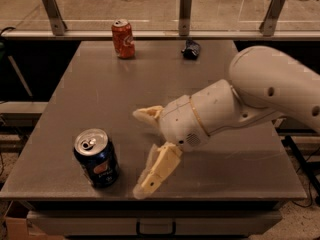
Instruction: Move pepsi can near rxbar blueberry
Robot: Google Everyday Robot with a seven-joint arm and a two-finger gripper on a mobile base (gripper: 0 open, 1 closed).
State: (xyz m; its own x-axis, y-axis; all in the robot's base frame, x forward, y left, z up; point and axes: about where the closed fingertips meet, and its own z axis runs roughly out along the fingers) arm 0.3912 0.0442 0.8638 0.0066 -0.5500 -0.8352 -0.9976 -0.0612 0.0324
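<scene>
front edge, left: pepsi can point(97, 158) upright on table point(95, 91), tab end up. just right of it, gripper point(138, 153) low over the front of the table, fingers point(156, 170) spread wide, nothing between them, not touching the can. arm point(260, 91) comes in from the right. far edge: rxbar point(190, 49) lying flat, well apart from the pepsi can; orange can point(123, 39) upright to its left.

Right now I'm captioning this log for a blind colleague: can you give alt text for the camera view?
The robot's gripper, open, is beside the pepsi can near the front edge of a grey table, not touching it. Along the far edge sit the rxbar and an orange can, well apart from each other.
</scene>
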